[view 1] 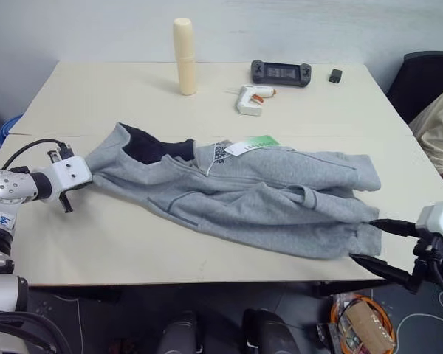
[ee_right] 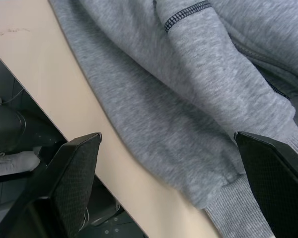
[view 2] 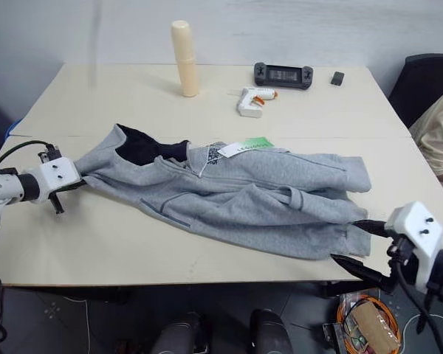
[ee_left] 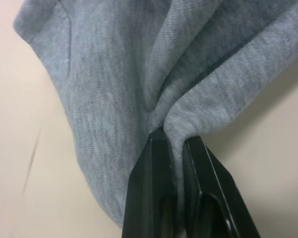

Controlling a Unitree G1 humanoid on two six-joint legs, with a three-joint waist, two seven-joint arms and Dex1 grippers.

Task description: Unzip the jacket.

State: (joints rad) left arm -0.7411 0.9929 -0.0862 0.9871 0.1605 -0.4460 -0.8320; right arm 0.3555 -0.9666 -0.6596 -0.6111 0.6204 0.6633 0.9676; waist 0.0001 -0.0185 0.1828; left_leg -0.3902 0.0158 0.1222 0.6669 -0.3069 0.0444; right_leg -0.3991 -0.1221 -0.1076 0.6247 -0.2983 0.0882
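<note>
The light-grey fleece jacket lies spread across the beige table, its dark navy hood lining to the left and white and green hang tags near the collar. My left gripper is shut on the grey hood edge at the jacket's left end; in the left wrist view its black fingers pinch a fold of the fabric. My right gripper stands open at the jacket's right end by the table's front edge, its fingers wide apart on either side of the hem.
At the back of the table stand a tall cream bottle, a white glue gun, a black handheld controller and a small dark object. A person's sleeve and a dark chair are at the right.
</note>
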